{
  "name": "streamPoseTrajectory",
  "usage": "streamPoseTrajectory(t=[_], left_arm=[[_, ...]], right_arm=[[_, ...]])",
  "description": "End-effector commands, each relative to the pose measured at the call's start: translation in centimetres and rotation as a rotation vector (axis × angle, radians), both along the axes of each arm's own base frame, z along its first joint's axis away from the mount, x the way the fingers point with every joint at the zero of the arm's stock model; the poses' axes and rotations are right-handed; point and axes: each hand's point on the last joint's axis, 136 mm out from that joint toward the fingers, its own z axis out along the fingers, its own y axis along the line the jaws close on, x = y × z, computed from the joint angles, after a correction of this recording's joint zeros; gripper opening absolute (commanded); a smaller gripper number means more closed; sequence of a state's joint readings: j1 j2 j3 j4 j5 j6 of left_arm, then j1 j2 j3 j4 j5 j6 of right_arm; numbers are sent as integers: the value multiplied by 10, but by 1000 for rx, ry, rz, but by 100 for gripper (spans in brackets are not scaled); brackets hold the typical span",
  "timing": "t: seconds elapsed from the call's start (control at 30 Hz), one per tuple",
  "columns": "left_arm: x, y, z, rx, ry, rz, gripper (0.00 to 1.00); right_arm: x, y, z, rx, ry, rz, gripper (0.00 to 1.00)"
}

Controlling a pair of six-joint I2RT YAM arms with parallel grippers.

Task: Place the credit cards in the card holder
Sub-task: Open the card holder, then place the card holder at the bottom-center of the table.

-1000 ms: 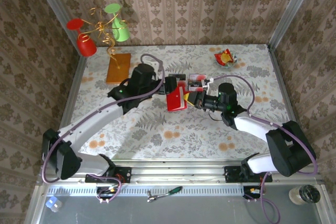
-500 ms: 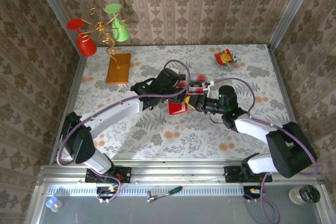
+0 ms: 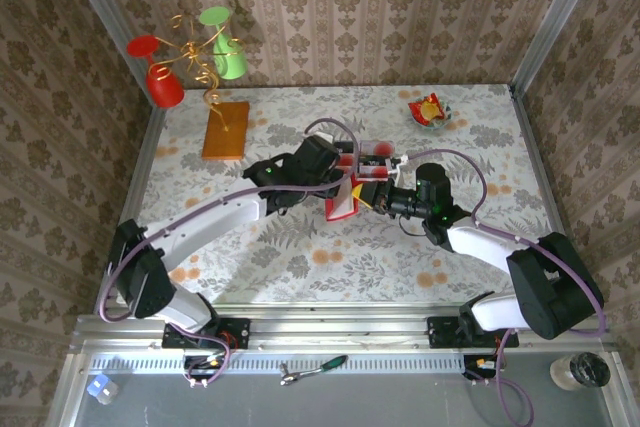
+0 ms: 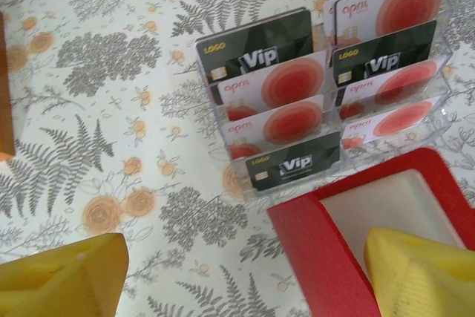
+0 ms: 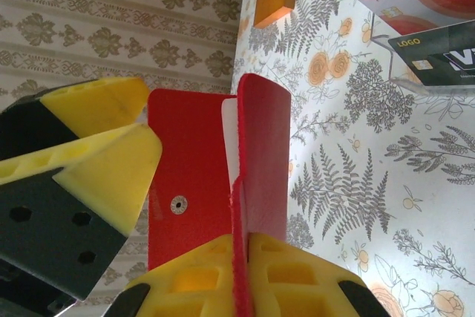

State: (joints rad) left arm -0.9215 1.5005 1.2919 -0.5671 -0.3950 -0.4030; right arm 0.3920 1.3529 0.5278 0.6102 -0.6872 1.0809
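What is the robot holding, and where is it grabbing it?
The right gripper pinches the red card holder by one edge. The left gripper is open, holding nothing.

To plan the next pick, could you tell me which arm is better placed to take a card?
Left: the left gripper, open, faces the credit cards closely, while the right gripper is clamped on the card holder.
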Motion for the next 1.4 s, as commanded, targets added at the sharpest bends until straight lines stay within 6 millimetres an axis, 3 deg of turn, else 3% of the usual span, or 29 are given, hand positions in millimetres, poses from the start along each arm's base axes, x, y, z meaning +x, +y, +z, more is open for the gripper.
streamPoseTrajectory(t=[0.0, 0.43, 1.0, 1.3, 1.37], left_arm=[[-4, 16, -4, 17, -8, 29, 84], [-22, 31, -68, 33, 76, 41, 84], [-29, 38, -160, 131, 170, 53, 84], [-30, 45, -183, 189, 187, 53, 84], [-31, 45, -184, 196, 187, 51, 84]], right_arm=[[-2, -3, 4, -6, -40, -7, 0], [-13, -9, -29, -56, 16, -17, 0], [-23, -19, -96, -158, 108, -91, 0], [-31, -30, -114, -248, 128, -128, 0], [-34, -33, -118, -276, 137, -131, 14]])
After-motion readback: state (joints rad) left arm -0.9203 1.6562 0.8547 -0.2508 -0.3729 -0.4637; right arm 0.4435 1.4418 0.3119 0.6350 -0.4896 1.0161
